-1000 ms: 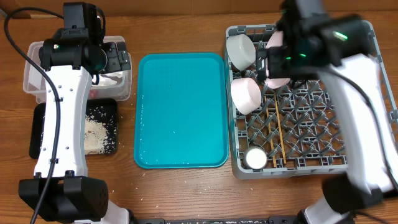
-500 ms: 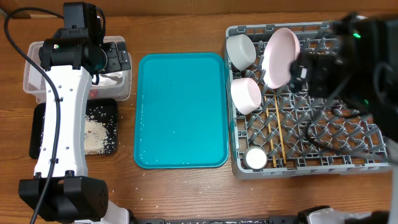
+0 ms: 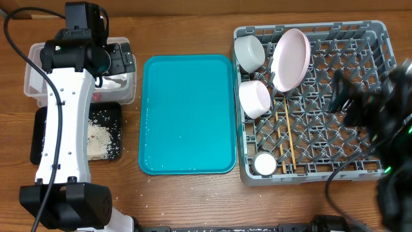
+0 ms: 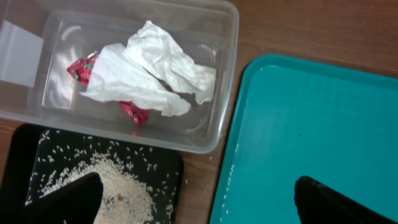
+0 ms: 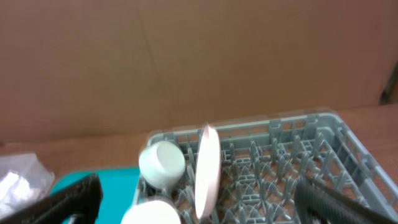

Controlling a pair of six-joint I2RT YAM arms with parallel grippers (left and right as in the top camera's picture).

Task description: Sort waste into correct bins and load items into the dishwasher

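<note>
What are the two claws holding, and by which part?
Nothing. The left gripper, by the clear plastic tub, and the right gripper, by the grey plastic dish rack, are both open and empty.

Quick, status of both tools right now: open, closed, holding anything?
Left tool: open, holding nothing.
Right tool: open, holding nothing.

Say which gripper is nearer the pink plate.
Right. The right gripper is over the rack, right of the pink plate; the left gripper is over the clear tub, beyond the teal tray.
</note>
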